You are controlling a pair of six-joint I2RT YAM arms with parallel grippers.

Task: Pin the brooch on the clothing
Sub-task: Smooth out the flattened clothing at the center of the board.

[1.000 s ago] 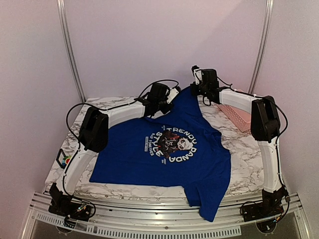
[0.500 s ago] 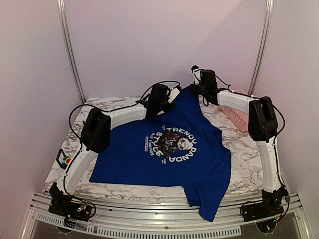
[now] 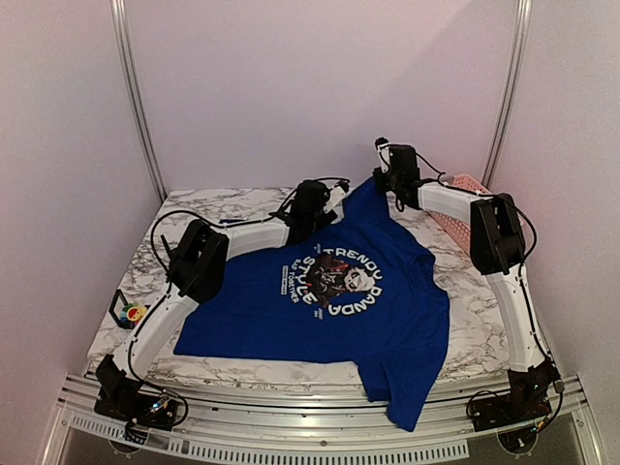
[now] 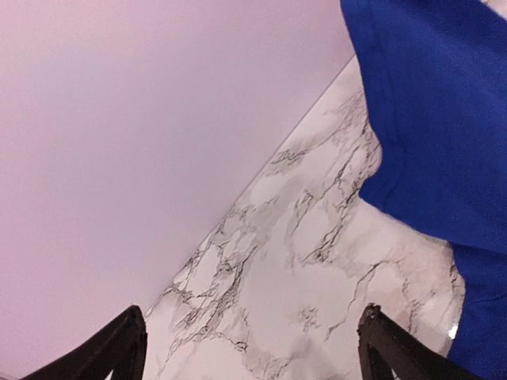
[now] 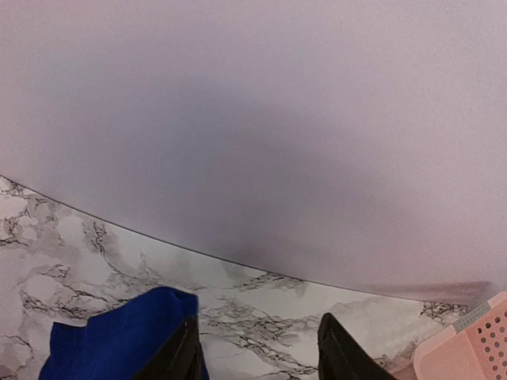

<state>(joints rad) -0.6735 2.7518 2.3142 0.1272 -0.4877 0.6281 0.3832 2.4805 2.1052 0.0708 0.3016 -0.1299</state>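
royal-blue printed t-shirt [image 3: 320, 320] lies on the white marble table [image 3: 470, 291]. left gripper [image 4: 252, 321] fingers are spread wide over bare marble. right gripper [image 5: 258, 324] fingers stand apart, blue cloth beside one.

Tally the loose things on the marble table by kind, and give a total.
Royal-blue printed T-shirt: 1
Pink plastic lattice basket: 1
Multicoloured flower-shaped brooch: 1
Small black open-frame holder: 1
Total: 4

Your top view looks down from behind the arms; both wrist views skim close toward the pale back wall [image 4: 119, 119], sharing the royal-blue T-shirt [image 4: 428, 119].
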